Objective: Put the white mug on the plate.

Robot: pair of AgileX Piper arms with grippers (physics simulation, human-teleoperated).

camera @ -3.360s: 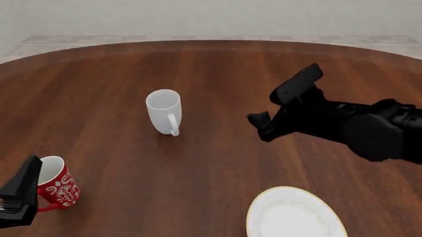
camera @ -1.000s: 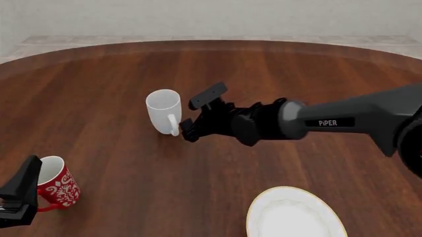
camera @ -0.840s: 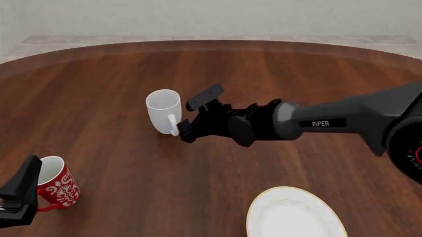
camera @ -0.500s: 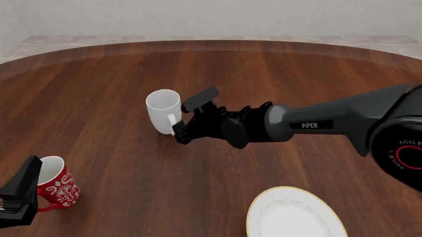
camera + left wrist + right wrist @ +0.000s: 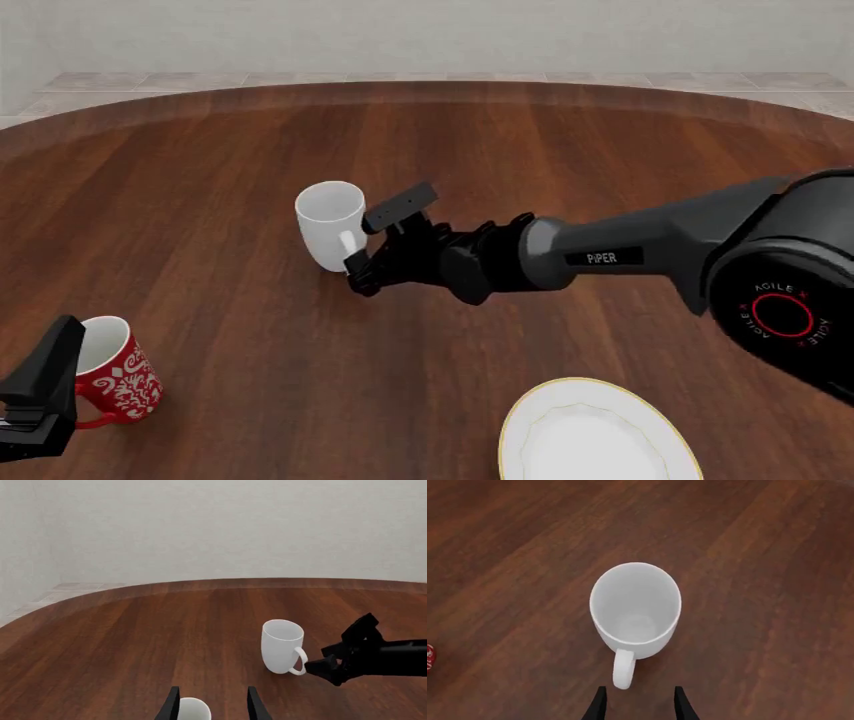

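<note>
**Right arm's fingers at the white mug's handle**

A round, dark reddish wooden worktop (image 5: 200, 150) fills the front view, its far edge curving before a pale plain wall (image 5: 427, 35) with a strip of light tiled floor at its foot.

The white mug (image 5: 330, 224) stands upright left of the worktop's centre, well apart from everything else. The right wrist view looks straight down into it: its bowl is bare, and its loop handle points toward the fingers. The plate (image 5: 594, 432), white with a thin gold-tan rim, lies at about 5 o'clock from the mug, at the near edge, with nothing on it. A red mug (image 5: 114, 380) with white floral pattern stands upright at about 7 o'clock, near the left corner.

The right gripper (image 5: 380, 240) reaches in from 3 o'clock, its fingers apart, one raised by the mug's rim and one low beside the handle; contact cannot be told. The left gripper (image 5: 211, 706) hangs just beside the red mug, fingers apart.
</note>
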